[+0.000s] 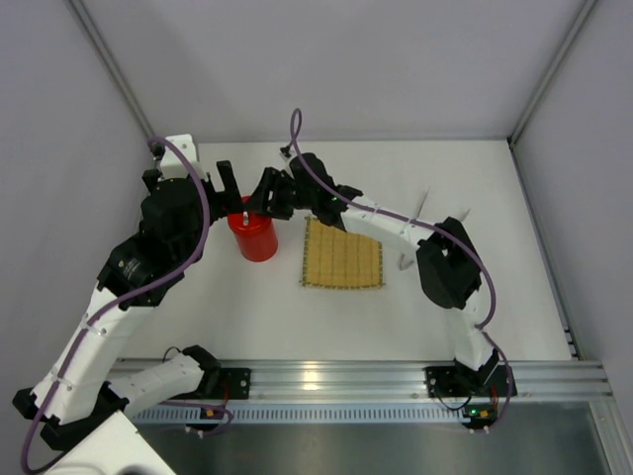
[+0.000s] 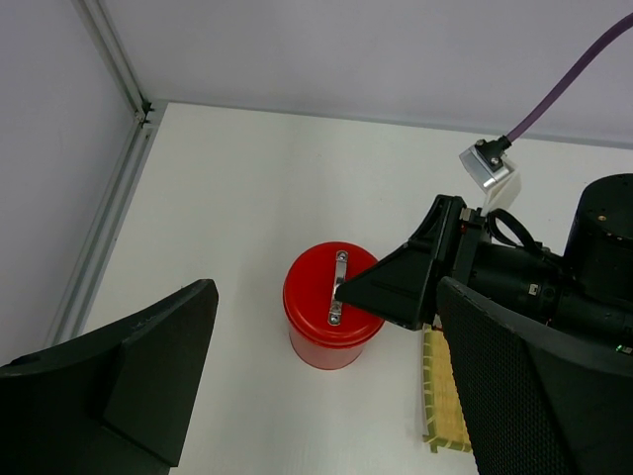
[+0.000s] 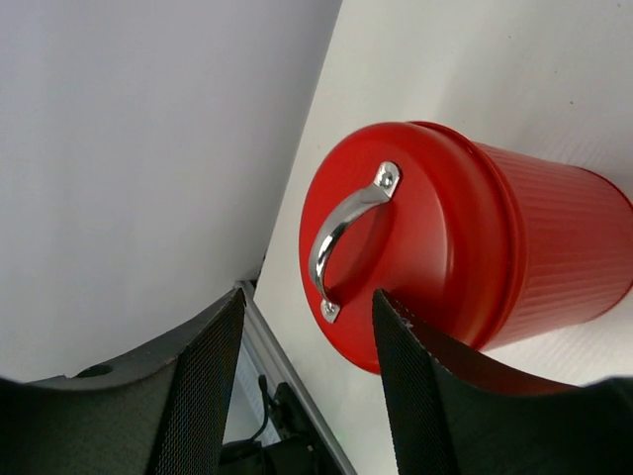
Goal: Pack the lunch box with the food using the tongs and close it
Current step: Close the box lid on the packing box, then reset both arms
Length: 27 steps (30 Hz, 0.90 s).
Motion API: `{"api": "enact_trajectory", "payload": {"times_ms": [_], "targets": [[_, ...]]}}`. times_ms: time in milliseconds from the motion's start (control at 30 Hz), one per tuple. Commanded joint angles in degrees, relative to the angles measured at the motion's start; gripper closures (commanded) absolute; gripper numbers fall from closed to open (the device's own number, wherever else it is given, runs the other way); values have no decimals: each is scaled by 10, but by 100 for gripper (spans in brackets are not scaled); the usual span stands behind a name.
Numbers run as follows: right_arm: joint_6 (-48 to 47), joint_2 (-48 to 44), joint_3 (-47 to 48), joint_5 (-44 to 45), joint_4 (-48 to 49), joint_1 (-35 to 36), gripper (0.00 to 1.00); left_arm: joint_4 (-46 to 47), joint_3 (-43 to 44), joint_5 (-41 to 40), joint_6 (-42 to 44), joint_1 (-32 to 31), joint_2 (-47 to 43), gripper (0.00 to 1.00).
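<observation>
here, the right gripper (image 3: 309,307), its jaws about half spread and pinching nothing that shows, hangs over the red lid (image 3: 425,198) of the lunch box (image 1: 257,239). seen from the left wrist, one finger tip is at, or just touching, the lid's curved metal handle (image 3: 341,233). the left gripper (image 2: 326,292) is spread wide and holds nothing, poised above the box and apart from it. the lunch box stands upright on the worktop (image 1: 247,307), left of centre toward the far side, with its lid on top; whether the lid is fully seated cannot be told. just right of it lies the yellow bamboo mat (image 1: 341,262), and farther right, partly under the right arm, is a thin silvery strip that looks like the tongs (image 1: 424,203). no food shows in any view; it is likely under the lid already. the box looks rigid, light and glossy, so probably slippery, and being taller than wide it would tip under a sideways push. the ribbed wall offers the wide-spread gripper a steadier hold low on the body. the handle, thin and hard, is the natural place to pinch the lid or press it down from straight above.
</observation>
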Motion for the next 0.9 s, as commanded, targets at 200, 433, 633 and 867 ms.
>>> {"api": "enact_trajectory", "payload": {"times_ms": [200, 433, 633, 867], "targets": [[-35, -66, -65, 41, -78, -14, 45, 8, 20, 3, -7, 0, 7, 3], [-55, -164, -154, 82, -55, -38, 45, 14, 20, 7, -11, 0, 21, 3], [-108, -284, -238, 158, -57, -71, 38, 24, 15, 9, -13, 0, 32, 3], [-177, -438, -340, 296, -79, -111, 1, 35, 4, 9, -14, 0, 37, 3]]}}
